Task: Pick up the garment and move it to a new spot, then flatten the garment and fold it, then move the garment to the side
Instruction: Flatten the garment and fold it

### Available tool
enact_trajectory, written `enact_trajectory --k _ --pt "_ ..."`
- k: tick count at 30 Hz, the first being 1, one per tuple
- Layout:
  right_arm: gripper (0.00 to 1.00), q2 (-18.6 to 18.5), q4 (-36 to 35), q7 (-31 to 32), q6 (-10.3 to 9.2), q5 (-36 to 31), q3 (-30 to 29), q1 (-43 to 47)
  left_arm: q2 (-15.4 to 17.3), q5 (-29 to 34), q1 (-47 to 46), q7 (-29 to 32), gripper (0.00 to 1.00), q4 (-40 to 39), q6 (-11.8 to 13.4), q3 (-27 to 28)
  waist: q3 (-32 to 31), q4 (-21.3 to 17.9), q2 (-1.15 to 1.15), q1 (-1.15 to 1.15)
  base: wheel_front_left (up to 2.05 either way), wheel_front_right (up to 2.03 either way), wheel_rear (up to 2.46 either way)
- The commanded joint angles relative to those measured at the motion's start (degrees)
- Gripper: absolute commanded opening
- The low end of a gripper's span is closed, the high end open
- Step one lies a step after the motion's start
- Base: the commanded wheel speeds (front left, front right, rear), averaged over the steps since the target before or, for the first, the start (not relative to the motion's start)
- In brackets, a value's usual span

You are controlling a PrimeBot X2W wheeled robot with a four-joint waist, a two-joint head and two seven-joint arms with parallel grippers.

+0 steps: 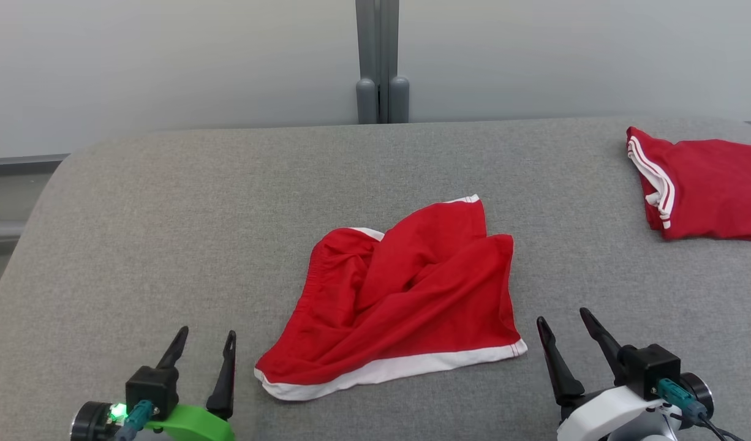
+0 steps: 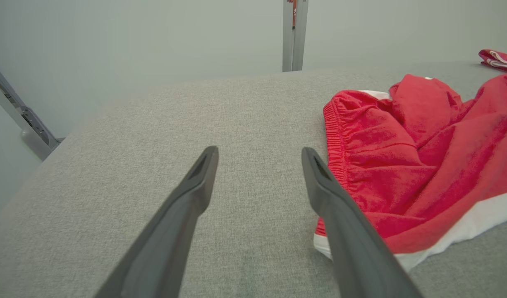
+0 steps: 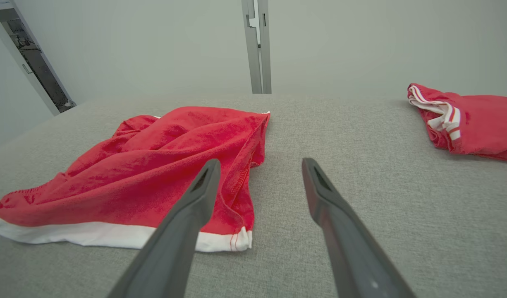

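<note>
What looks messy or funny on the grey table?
The red garment in the middle lies crumpled, its cloth bunched and flopped over itself instead of flat. The second red garment, far right, is folded neatly. Nothing looks torn or spilled.

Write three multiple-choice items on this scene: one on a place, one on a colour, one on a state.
1. Where on the grey table does the second red garment lie?
A. near left corner
B. far right
C. middle front

2. What colour is the hem band of the crumpled garment?
A. black
B. yellow
C. white

3. How do the left gripper and the right gripper stand?
A. both open, holding nothing
B. both shut on cloth
C. left shut, right open

Answers:
1 B: in the head view it lies at the far right edge.
2 C: a white strip runs along its near edge.
3 A: each gripper's fingers are spread apart with nothing between them.
</note>
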Motion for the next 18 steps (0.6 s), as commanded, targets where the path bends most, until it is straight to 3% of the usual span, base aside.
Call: enact_trajectory --k 1,12,18 --pt "1.00 -0.22 1.68 -0.15 -0.01 0.08 0.40 -1.48 0.76 -0.90 -1.56 -0.02 1.00 1.32 -0.15 -1.48 0.89 -0.27 0.00 0.00 0.00 0.00 0.00" --pt "1.00 0.45 13.35 -0.16 -0.01 1.48 4.20 -9.28 4.36 -6.93 -9.06 -0.03 1.00 13.08 -0.13 -17.44 5.29 -1.18 0.00 0.00 0.00 0.00 0.00" --pt "1.00 0.92 17.88 -0.16 -0.01 2.92 6.51 -11.60 3.78 -10.73 -11.25 -0.18 1.00 18.35 -0.13 -22.42 6.25 -1.51 0.00 0.00 0.00 0.00 0.00"
